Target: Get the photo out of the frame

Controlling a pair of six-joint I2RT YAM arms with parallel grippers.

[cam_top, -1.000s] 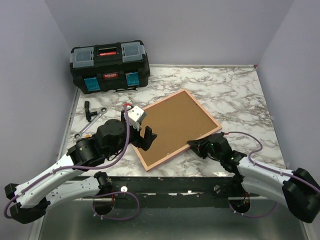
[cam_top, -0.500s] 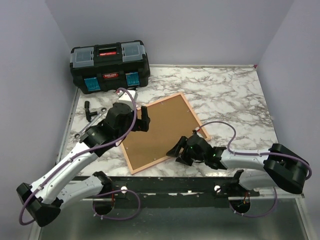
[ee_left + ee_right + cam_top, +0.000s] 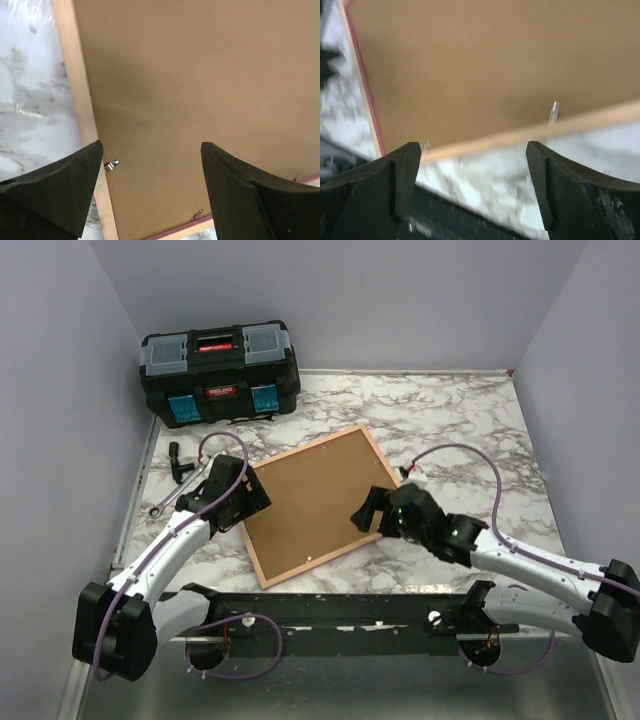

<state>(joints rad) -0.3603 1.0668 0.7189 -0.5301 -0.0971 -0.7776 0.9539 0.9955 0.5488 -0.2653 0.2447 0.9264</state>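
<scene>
Pink frame (image 3: 305, 446) back-up | left gripper (image 3: 151, 147) wide over its left edge | right gripper (image 3: 472, 146) wide over right edge

White arms (image 3: 165, 545), black joints (image 3: 228, 492), purple cables (image 3: 452, 448)

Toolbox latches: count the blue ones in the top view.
2. Both are on the front of the black toolbox: the left latch and the right latch. The toolbox's back is hidden, so there may be more.

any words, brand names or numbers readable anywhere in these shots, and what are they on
No text is legible.
Red lid label on the toolbox: too small to read.
Red front label on the toolbox: too small to read.
The backing board: no text visible.
</scene>
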